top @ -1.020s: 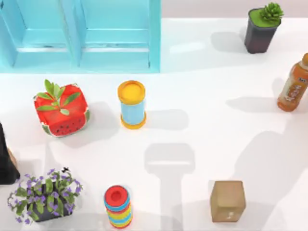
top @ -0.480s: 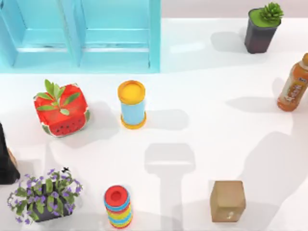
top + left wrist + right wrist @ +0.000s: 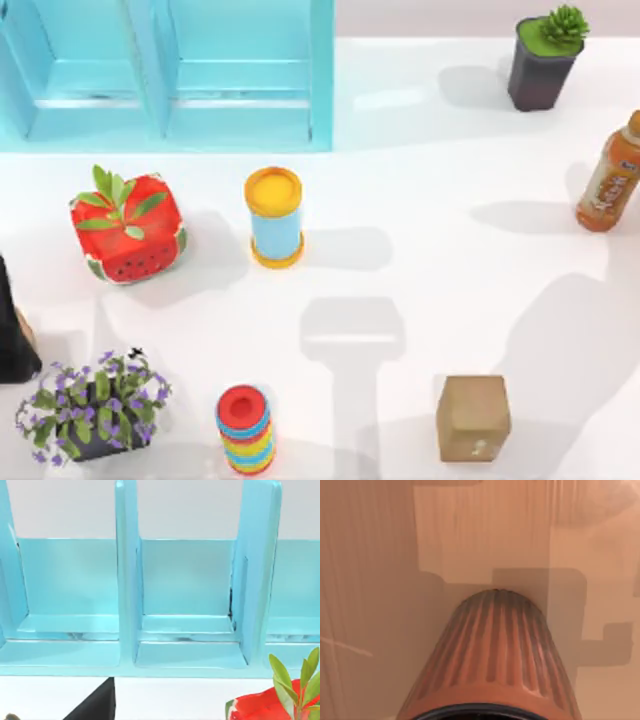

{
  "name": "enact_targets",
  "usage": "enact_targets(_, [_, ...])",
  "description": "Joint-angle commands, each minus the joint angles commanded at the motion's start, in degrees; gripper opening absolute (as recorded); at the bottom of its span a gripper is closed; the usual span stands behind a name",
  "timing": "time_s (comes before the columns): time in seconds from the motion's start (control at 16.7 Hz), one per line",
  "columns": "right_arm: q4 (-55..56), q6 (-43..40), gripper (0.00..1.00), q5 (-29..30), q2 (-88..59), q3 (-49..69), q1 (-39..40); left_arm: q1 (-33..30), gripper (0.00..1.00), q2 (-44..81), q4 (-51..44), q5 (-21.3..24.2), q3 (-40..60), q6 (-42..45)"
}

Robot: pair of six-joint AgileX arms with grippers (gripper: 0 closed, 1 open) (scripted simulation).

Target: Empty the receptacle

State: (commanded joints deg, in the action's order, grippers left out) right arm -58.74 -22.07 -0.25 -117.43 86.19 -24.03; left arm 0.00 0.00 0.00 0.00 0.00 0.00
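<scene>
Worktop [image 3: 420, 300] carries the blue shelf [image 3: 170, 75] at far left. At its right edge stands the tea bottle [image 3: 608, 180], probably the receptacle, upright with its ribbed cap [image 3: 495, 645] on. Emptying looks unstarted. Either claw's state: cannot tell.

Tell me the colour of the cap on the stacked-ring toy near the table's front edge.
Red; the stacked-ring toy shows best in the top view.

Glossy painted shelf [image 3: 180, 75] — smooth; ribbed orange cap [image 3: 495, 645]; matt cardboard-looking box [image 3: 473, 417] on the smooth white table [image 3: 430, 290].
</scene>
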Motion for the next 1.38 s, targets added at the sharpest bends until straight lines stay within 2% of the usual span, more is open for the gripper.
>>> enact_targets(0.3, [0.0, 0.0, 0.02, 0.0, 0.0, 0.0, 0.0, 0.0, 1.0, 0.0, 0.0, 0.0, 0.0, 0.0])
enact_targets(0.36, [0.0, 0.0, 0.0, 0.0, 0.0, 0.0, 0.0, 0.0, 1.0, 0.0, 0.0, 0.0, 0.0, 0.0])
enact_targets(0.96, [-0.8, 0.1, 0.0, 0.0, 0.4, 0.8, -0.1, 0.0, 1.0, 0.0, 0.0, 0.0, 0.0, 0.0])
enact_targets(1.38, [-15.0, 1.1, 0.0, 0.8, 4.7, 13.3, -1.6, 0.0, 1.0, 0.0, 0.0, 0.0, 0.0, 0.0])
